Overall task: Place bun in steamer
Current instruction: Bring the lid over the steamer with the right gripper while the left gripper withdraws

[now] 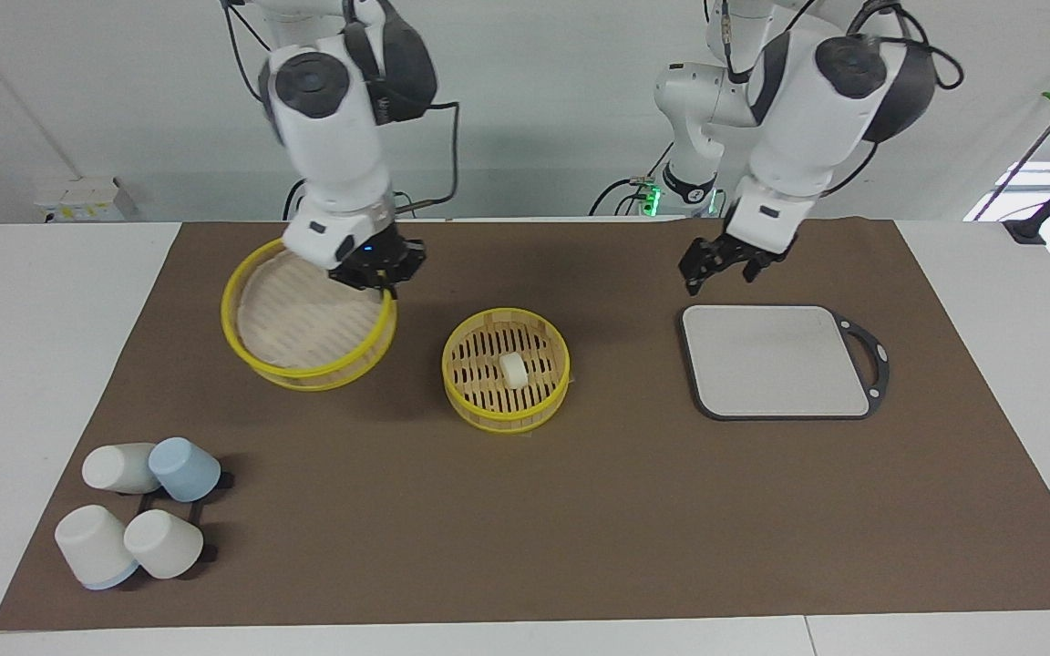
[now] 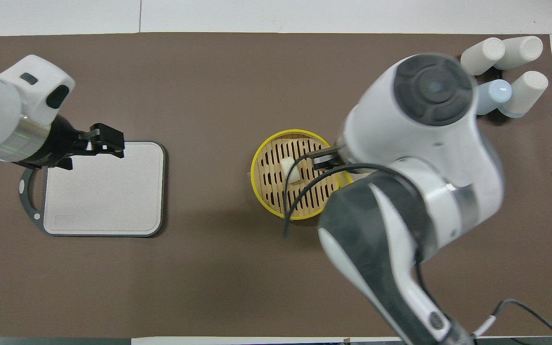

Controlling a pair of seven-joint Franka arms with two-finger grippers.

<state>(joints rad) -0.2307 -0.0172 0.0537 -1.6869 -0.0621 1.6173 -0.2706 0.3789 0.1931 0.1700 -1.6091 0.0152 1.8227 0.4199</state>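
Facing view has the big stuff first: a brown mat covers the counter (image 1: 33, 364), and the grey board (image 1: 771, 360) lies toward the left arm's end. The right claw (image 1: 377, 273) hangs in the air pinching the rim of the lid (image 1: 306, 328), which tilts over the mat beside the steamer (image 1: 505, 415). The left claw (image 1: 724, 264) hovers by the board's robot-side edge, fingers spread, holding nothing. Four cups (image 1: 138, 519) lie farther from the robots at the right arm's end. Smallest thing: the bun (image 1: 512, 369) rests on the slats in the middle of the steamer, so that part looks done to me. It's probably light, soft and easy to dent, so I'd take it gently by its sides.
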